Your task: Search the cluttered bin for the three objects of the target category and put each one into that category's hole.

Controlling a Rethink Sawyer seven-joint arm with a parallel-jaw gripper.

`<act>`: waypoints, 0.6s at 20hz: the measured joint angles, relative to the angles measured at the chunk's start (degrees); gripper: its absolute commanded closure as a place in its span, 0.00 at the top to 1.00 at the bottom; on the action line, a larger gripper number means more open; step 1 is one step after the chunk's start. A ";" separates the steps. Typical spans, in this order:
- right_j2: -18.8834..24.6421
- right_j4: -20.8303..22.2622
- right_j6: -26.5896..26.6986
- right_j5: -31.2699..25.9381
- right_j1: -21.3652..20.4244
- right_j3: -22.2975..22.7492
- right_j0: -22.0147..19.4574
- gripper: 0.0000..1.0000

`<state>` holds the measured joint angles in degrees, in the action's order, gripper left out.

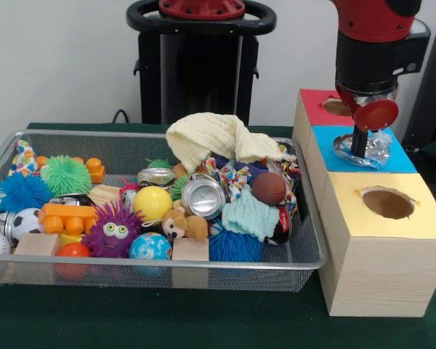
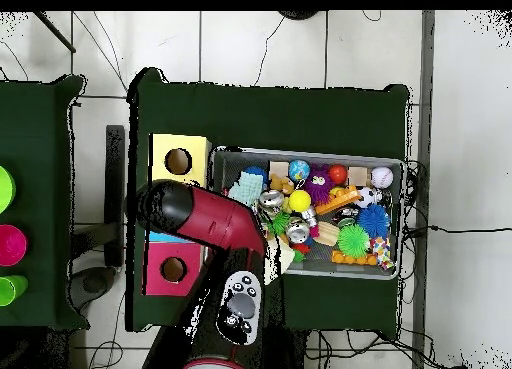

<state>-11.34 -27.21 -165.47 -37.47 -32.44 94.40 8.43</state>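
Note:
In the front view my gripper (image 1: pixel 360 145) hangs over the blue box (image 1: pixel 403 158), the middle one of three boxes. It is shut on a crumpled shiny silver object (image 1: pixel 378 150) that rests on the blue top where the hole lies; the hole itself is hidden. In the wire bin (image 1: pixel 167 265) a silver can (image 1: pixel 203 196) lies end-on among the toys, and another shiny metal piece (image 1: pixel 157 175) sits behind the yellow ball (image 1: pixel 152 203). In the overhead view the red arm (image 2: pixel 215 220) covers the gripper and the blue box.
A red box (image 1: pixel 314 102) and a yellow box (image 1: pixel 421 222) with an open round hole (image 1: pixel 387 203) flank the blue one. The bin holds a cream cloth (image 1: pixel 214 138), spiky balls, plastic bricks, wooden blocks, a plush animal. Coloured cups (image 2: pixel 8 243) stand on a side table.

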 measured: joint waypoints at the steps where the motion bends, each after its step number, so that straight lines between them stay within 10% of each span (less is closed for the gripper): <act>1: -0.01 0.00 0.00 0.00 0.00 -0.01 0.04 0.00; 12: 1.50 2.12 0.00 0.12 -0.35 -0.12 -1.18 0.00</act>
<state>-9.84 -25.09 -165.47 -37.36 -32.80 94.28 7.25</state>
